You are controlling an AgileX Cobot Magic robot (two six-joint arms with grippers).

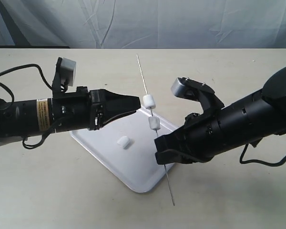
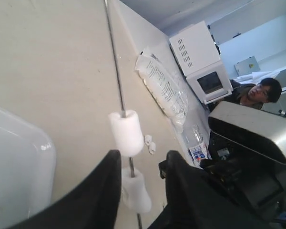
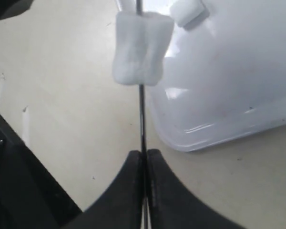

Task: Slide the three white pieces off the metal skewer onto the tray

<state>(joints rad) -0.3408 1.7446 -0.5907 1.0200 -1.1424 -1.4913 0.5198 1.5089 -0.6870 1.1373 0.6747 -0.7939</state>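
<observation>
Noted: right gripper (image 3: 144, 160) pinching metal skewer (image 1: 143, 78); left gripper (image 1: 137, 105) jaws spread beside upper white piece (image 1: 149, 101). Risk: push pivots skewer in pinch, piece drops past tray (image 1: 133, 167) far rim.

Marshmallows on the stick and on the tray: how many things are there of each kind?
Metal skewer: 1
Tray: 1
White pieces: 3 (upper piece and lower piece on the metal skewer, loose piece on the tray)
Total: 5
</observation>
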